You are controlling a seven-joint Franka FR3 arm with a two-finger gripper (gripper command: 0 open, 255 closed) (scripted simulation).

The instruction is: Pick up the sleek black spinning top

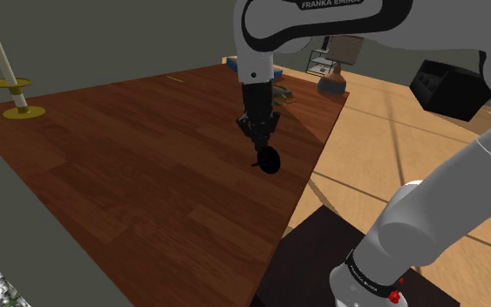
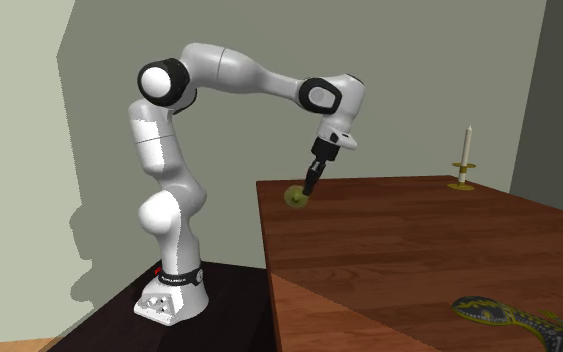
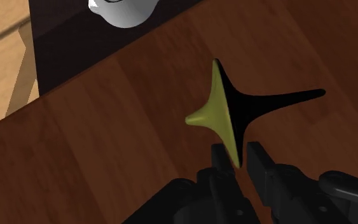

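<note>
The spinning top [image 3: 231, 105] is a flat disc with a pointed stem, black on one face and olive-yellow on the other. My gripper [image 3: 238, 159] is shut on the disc's rim, and the stem points sideways. In the shoulder view the top [image 1: 269, 161] looks black below the gripper [image 1: 259, 148], over the dark wooden table [image 1: 130, 174] near its right edge. In the second exterior view the top [image 2: 296, 196] looks olive at the gripper [image 2: 307, 185], close to the table's far left corner. Whether it touches the wood I cannot tell.
A white candle on a brass holder [image 1: 8, 83] [image 2: 464, 160] stands at the table's far corner. A yellow-and-dark patterned snake figure [image 2: 514, 318] lies on the table away from the arm. The dark stand [image 1: 322, 253] adjoins the table edge.
</note>
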